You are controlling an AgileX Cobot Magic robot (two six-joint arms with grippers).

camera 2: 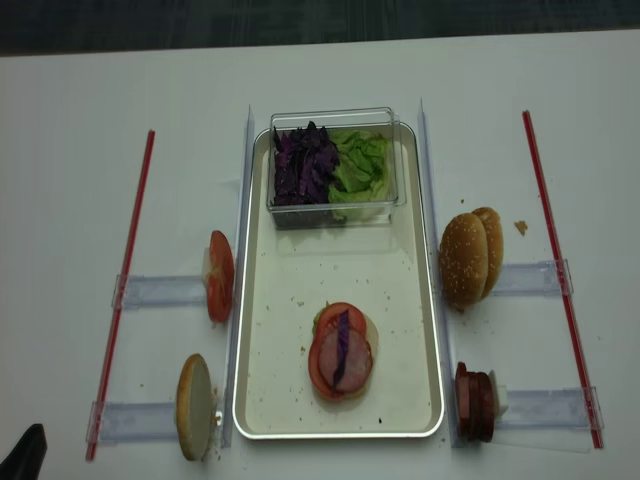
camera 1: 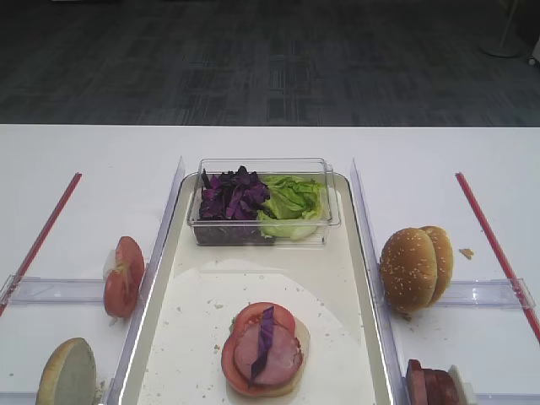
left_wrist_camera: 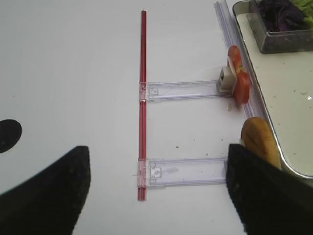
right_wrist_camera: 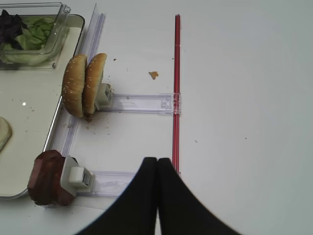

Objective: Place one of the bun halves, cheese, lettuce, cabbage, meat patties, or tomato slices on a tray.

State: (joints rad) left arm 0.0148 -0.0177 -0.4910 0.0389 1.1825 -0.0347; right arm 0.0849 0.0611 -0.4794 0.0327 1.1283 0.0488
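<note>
Black left gripper fills my lower frame, jaws spread wide, holding nothing; right gripper is partly open. Cabbage strip lies atop the tray's stack.

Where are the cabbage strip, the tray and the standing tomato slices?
cabbage strip (camera 1: 267, 341), exterior high view, middle of the strip atop the patty
tray (camera 2: 420, 310), realsense view, right metal rim
tomato slices (left_wrist_camera: 239, 78), left wrist view, red edge
</note>
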